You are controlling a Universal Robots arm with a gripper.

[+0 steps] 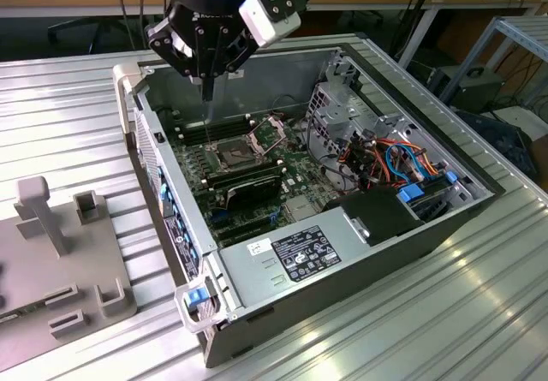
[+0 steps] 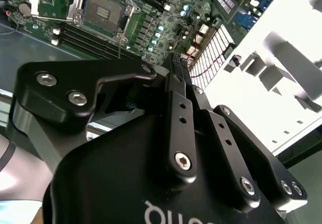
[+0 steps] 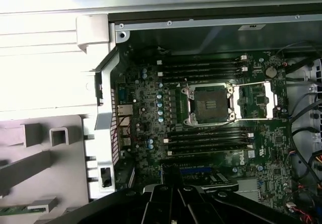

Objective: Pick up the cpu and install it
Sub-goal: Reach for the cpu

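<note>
Overhead, plenty of free air beneath the gripper, with fingers pressed together into one thin tip; pinching nothing. Below the tip, well apart from it, an open socket with a dark bed. Just past the socket from the tip, the hinged frame flipped up. Close behind the fingers, the case wall; farther off, beyond the frame, a crowd of cables. Far out in front of the tip, a white label on a metal box, print too small to read. In the second wrist view, white lettering on the gripper body, cut off at the edge.
</note>
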